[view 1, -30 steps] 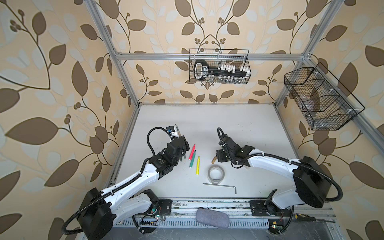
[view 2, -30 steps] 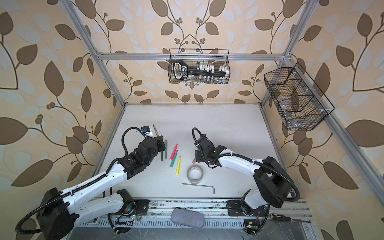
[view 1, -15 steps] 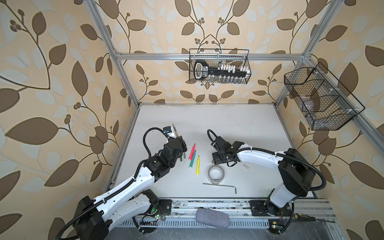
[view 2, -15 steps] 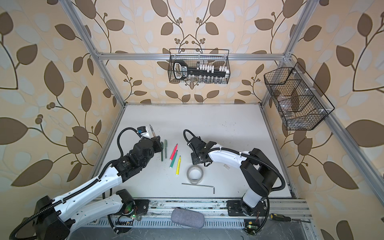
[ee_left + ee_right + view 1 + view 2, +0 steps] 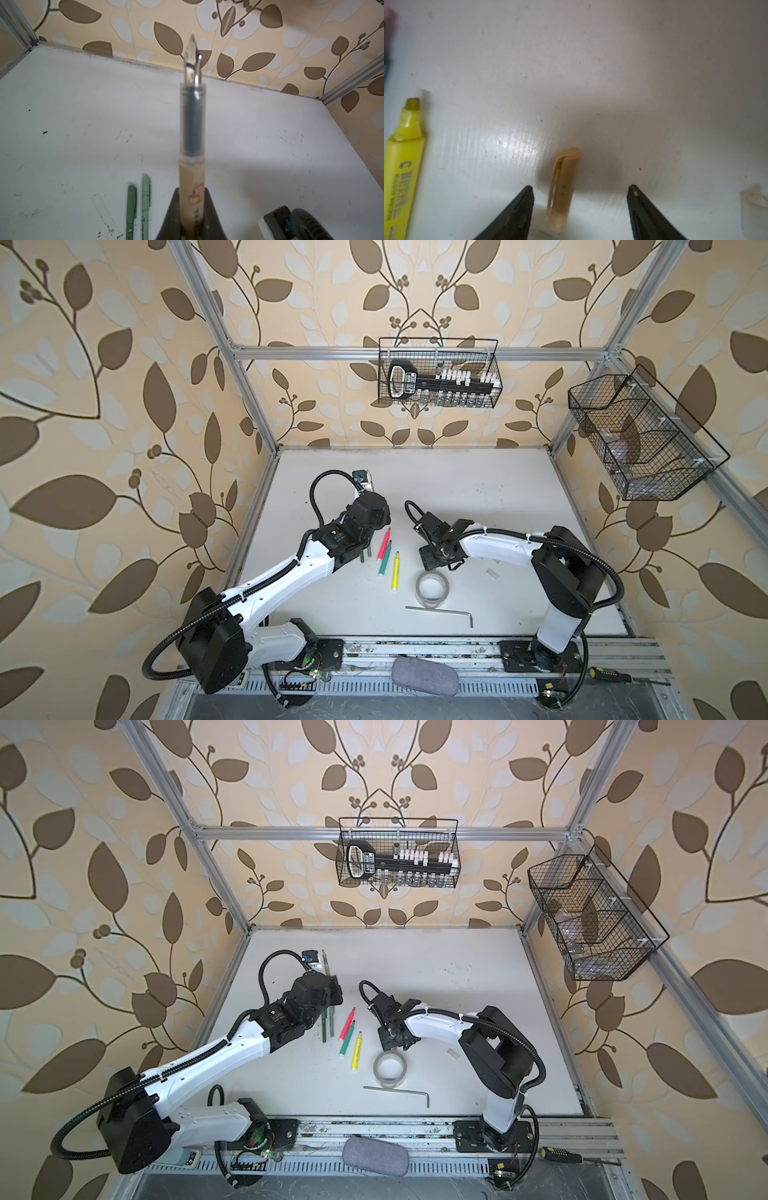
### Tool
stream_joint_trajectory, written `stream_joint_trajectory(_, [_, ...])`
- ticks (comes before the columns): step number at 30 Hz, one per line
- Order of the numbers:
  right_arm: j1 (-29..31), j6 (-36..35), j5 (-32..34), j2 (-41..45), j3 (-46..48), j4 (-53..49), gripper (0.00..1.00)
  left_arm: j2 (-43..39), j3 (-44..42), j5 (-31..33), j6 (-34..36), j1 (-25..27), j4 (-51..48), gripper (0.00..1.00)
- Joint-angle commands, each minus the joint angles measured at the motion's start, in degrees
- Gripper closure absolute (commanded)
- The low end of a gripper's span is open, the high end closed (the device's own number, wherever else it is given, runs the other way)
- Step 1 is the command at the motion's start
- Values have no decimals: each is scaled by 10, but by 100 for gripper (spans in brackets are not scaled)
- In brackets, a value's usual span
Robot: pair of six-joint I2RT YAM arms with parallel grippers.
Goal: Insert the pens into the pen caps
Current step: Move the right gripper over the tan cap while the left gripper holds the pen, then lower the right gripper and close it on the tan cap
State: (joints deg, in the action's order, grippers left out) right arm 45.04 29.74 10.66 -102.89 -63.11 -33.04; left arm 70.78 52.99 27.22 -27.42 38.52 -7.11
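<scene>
Firmly the left gripper [image 5: 192, 190] clamps the tan pen [image 5: 192, 135]. The right gripper [image 5: 581, 186] gapes astride the tan cap [image 5: 563, 191]; a blurred whitish bit [image 5: 753, 199] nearby, perhaps 1 more cap.

Spread claw [image 5: 580, 187] — tan cap [image 5: 563, 191] between.

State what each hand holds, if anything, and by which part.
Left hand grips the tan pen by its barrel, nib outward. Right hand, open over the tan cap, holds nothing.
</scene>
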Motion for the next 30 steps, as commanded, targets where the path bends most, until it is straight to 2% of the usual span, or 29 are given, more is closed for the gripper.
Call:
stream_joint_trajectory(1, [-20,-4,16,-4,9,7,31,12,40,20,26,-8,4,100])
stream_joint_trajectory(5, [-28,0,21,-3,32,14,41,27,60,20,26,-9,-7,100])
stream_joint_trajectory(14, [-43,21,35,11,71,27,68,15,48,13,29,-10,-8,100])
stream_joint_trajectory(23, [-45,49,51,54,117,35,66,-12,25,5,18,-10,-11,100])
stream_joint_trajectory(30, [-42,67,50,67,149,43,68,-26,13,-10,9,-10,-18,100])
